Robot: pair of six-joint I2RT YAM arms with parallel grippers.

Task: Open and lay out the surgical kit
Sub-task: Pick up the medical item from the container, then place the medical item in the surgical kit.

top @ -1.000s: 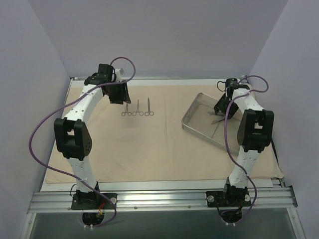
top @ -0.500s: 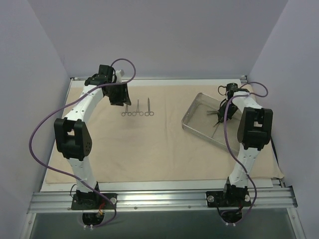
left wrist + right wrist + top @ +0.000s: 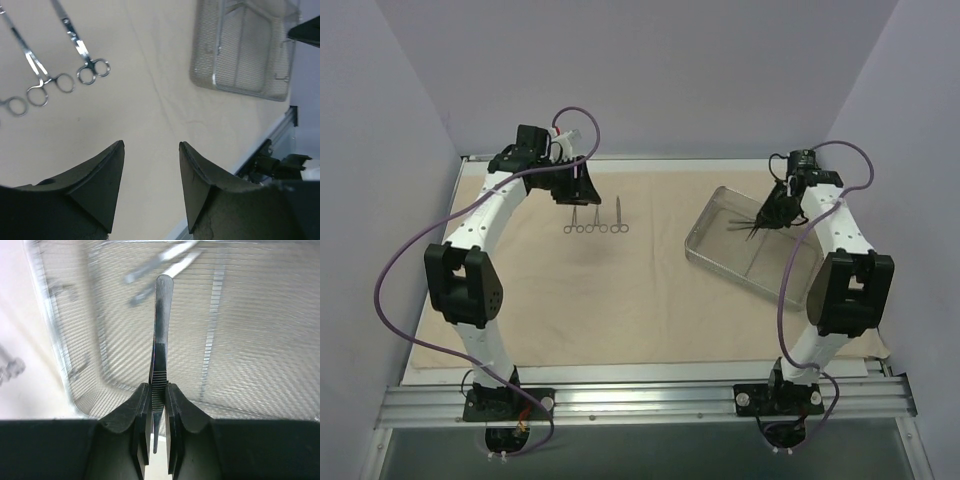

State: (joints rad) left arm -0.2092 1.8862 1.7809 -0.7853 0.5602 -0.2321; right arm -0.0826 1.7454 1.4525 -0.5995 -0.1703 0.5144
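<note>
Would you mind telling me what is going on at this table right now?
The right end effector is shut on tweezers, holding them above the tray, where another instrument lies. The left end effector hangs open over the cloth, holding nothing, near three ring-handled instruments laid in a row. The kit is partway laid out.

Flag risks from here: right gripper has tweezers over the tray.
1. The right gripper pinches the tweezers only at the ribbed grip, so they could pivot or slip in transit.
2. Another instrument lies in the tray near the tweezer tip; a low exit might snag it.
3. The open left gripper hovers by the laid-out instruments, so the drop-off may be crowded.
</note>
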